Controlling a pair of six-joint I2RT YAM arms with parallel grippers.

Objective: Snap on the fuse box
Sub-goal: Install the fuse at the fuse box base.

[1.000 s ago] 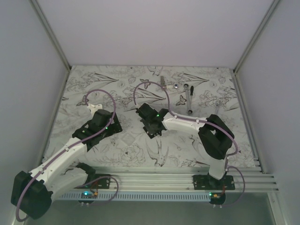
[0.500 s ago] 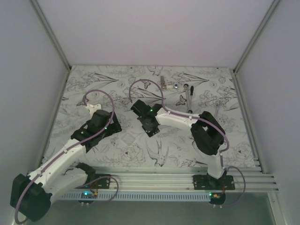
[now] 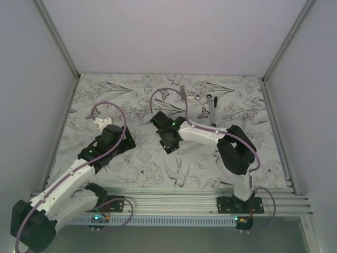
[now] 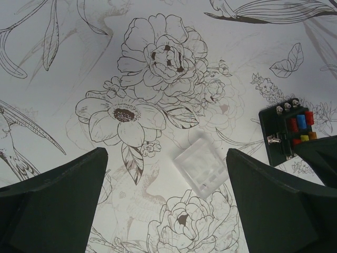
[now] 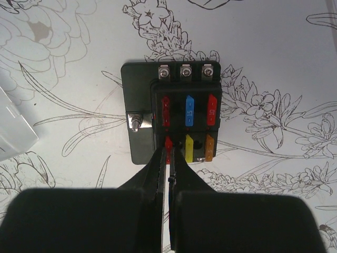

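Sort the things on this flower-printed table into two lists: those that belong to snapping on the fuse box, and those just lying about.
Belongs to the job:
- small black square plastic fuse box with coloured fuses
- clear square plastic cover, probably the part to snap on

Just lying about:
- silver metal ratchet wrench
- small round silver socket
- short grey metal bar

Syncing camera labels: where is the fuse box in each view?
Top external: not distinguishable; presumably under the right gripper, mid-table.
Left wrist: fuse box at the right edge, mid-height.
Right wrist: centre frame, just ahead of the shut jaws.
Shared landmark: the clear plastic cover, left of it in both wrist views.
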